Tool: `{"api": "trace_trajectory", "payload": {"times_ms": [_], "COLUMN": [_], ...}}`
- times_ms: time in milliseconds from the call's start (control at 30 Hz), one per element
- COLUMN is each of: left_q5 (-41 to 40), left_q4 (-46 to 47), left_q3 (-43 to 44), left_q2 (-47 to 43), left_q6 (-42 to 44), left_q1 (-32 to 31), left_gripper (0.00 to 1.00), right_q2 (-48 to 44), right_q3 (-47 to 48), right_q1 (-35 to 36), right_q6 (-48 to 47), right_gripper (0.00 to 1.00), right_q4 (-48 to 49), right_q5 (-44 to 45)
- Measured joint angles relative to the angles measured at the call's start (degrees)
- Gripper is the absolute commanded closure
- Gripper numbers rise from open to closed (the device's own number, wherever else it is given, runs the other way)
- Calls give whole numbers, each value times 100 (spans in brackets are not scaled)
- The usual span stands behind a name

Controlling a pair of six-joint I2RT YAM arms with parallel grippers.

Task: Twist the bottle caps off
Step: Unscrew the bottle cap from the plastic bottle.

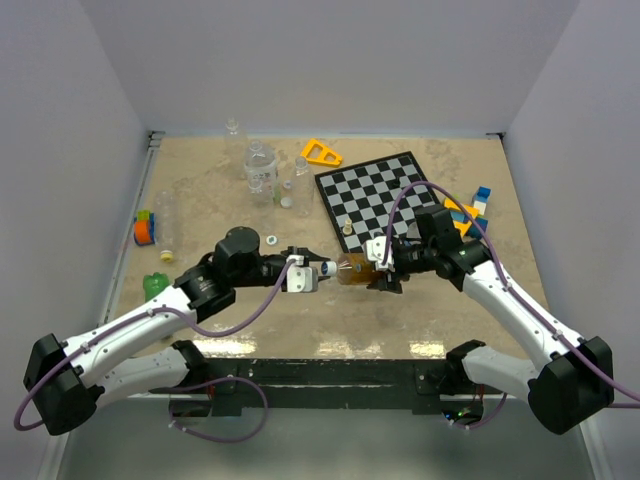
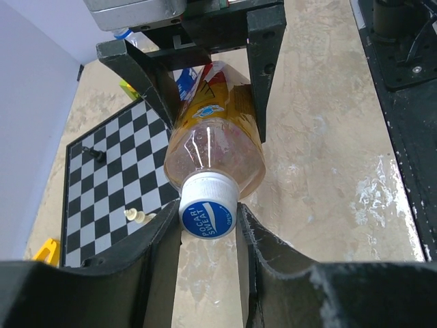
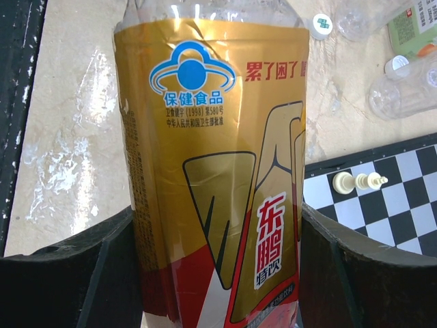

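Note:
An amber-brown bottle (image 1: 355, 269) with a gold and red label lies level above the table between my two arms. My right gripper (image 1: 385, 268) is shut on its body (image 3: 212, 171), one finger (image 3: 102, 266) on each side of the label. The neck points left, and on it sits a white bottle cap with a blue top (image 2: 208, 212). My left gripper (image 2: 208, 222) is shut on that cap, its pads pressed against the ribbed sides. From above, the cap (image 1: 328, 268) shows just at the tips of the left gripper (image 1: 318, 272).
A chessboard (image 1: 385, 195) with a white piece (image 1: 348, 229) lies behind the bottle. Clear bottles (image 1: 260, 165) and a yellow triangle (image 1: 320, 153) are at the back. A green bottle (image 1: 155, 287) lies at the left and coloured blocks (image 1: 470, 210) at the right. A loose white bottle cap lies near the left arm.

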Motion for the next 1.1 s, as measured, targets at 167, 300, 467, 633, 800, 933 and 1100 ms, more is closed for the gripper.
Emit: {"api": "trace_trajectory", "payload": {"times_ms": [167,300,467,633,800,933,1100], "left_q5": [-2,-20,-369,-1154,-1679,-1797,-1840], "left_q4": [0,-31,-138,-459,-756,-817,-811], "left_q3": [24,138,332,332,332,332,332], "left_q2": [20,55,50,-155,-385,-400,-603], "left_q6": [-297,-992,-3010,-5362,-6734,-7058,-6933], "left_q1": [2,7,7,-24,-76,-81,-24], "left_gripper": [82,100,100,100,86,39,18], "right_q2": [0,0,0,0,4,11,72], "right_q3": [0,0,0,0,0,0,0], "right_q1": [0,0,2,33,90,90,22], "right_q6": [-22,-24,20,37,48,50,28], "right_gripper": [94,94,94,94,94,94,94], "right_q4": [-33,-26,37,146,326,352,190], "right_q5": [0,-24,-74,-151,-216,-203,-17]}}
